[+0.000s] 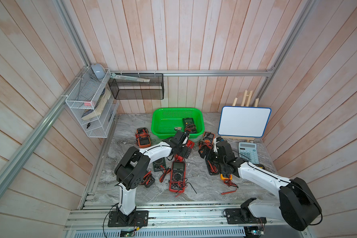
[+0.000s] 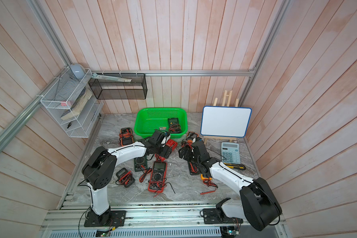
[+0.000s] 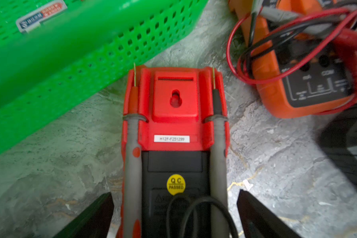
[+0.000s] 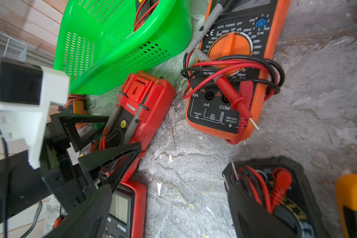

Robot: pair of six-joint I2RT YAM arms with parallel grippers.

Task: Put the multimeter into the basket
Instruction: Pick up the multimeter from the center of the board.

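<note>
One multimeter is in and plenty are not, so you're early in this job. The dark green meter [image 1: 189, 123] lies inside the basket [image 1: 177, 108] with its leads coiled on top.

Now the one in play: the red multimeter [image 3: 174, 127] lies face down on the table [image 1: 204, 191], back label up, probes clipped along both sides. It is just beside the basket's near wall and not in it. Your left gripper [image 3: 174, 194] is spread wide and straddles the meter's lower end. The left wrist view shows a gap on each side, so nothing is gripped yet. I'd call this the line-up before the squeeze.

Your right gripper [image 4: 169, 189] is also released, with mostly bare marble between its fingers. It hangs between the red meter and the orange multimeter [image 4: 235, 43], whose red and black leads loop over its dial.

Further out, in a top view, you can see more waiting:
- a big red meter [image 1: 177, 177], face up
- an orange one [image 1: 143, 138] left of the basket
- a dark green one [image 1: 159, 164] half under the left arm
- a yellow meter [image 1: 226, 176] by the right arm

What's left on this one, as I read it: close on it, lift it over the rim, let go. Then the rest, if you want them all in.
</note>
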